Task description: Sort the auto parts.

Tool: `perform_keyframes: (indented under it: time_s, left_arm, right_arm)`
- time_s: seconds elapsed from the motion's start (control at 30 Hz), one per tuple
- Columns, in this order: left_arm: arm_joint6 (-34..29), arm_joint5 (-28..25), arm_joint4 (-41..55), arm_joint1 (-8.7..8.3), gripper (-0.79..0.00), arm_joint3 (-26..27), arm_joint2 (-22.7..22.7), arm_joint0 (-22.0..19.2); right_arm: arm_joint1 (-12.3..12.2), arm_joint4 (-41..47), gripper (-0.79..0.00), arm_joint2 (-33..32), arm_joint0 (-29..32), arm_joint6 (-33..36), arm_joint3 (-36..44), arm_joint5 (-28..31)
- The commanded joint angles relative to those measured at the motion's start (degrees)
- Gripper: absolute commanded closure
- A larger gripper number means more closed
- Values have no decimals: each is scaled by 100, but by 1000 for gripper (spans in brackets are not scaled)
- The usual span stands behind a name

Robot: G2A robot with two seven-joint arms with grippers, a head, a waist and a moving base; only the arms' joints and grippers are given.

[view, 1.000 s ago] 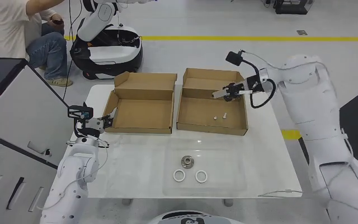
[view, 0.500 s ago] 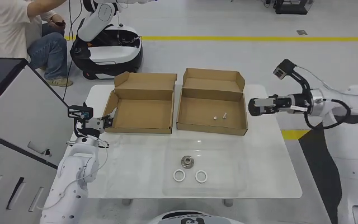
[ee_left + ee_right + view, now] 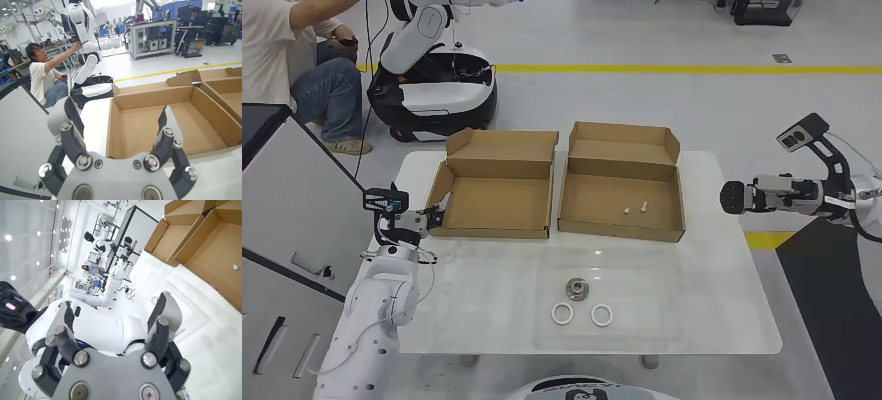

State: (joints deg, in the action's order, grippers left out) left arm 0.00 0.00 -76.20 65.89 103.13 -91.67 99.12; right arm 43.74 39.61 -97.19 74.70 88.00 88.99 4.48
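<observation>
Your left gripper (image 3: pixel 116 108) and right gripper (image 3: pixel 729 197) hang open and empty at the white desk's (image 3: pixel 492 290) side edges, maybe because two small silver bolts (image 3: pixel 635 210) lie sorted in the right brown cardboard box (image 3: pixel 620 232), while two white plastic rings (image 3: pixel 562 313) wait by the front edge.

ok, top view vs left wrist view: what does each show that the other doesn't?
Top view: metal hub, two white rings on the table, two bolts in the right box, right gripper. Left wrist view: the left gripper's ribbed pads, jaws open, nothing between. Both: left gripper, empty left box, part of the right box.
</observation>
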Motion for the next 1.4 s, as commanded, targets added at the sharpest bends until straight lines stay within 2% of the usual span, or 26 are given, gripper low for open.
perform_keyframes:
  time_s: [0.0,0.23,0.4,0.5,0.63,0.77,0.93,1.13,1.37]
  left_arm:
    - [0,0,0,0,-785,0,0,0]
    - [-40,-82,-26,-2,-785,30,17,-30]
    - [-661,-894,-476,-57,-785,623,114,-232]
    - [-1641,-1604,-828,-101,-785,1020,303,-412]
    - [-3044,-2389,-390,-110,-785,1562,669,-875]
    - [-4205,-2783,-265,-115,-785,1872,1021,-1365]
    - [-5059,-3328,207,-111,-785,2144,1523,-1839]
    - [-5979,-3435,987,-76,-785,2128,2130,-2420]
    - [-6637,-3253,1703,16,-785,1979,3013,-3079]
  right_arm:
    - [0,0,-785,0,0,0,0,0]
    - [0,0,-785,0,0,0,0,0]
    - [0,0,-785,0,0,0,0,0]
    - [0,0,-785,0,0,0,0,0]
    - [0,0,-785,0,0,0,0,0]
    - [0,0,-785,0,0,0,0,0]
    - [0,0,-785,0,0,0,0,0]
    - [0,0,-785,0,0,0,0,0]
    - [0,0,-785,0,0,0,0,0]
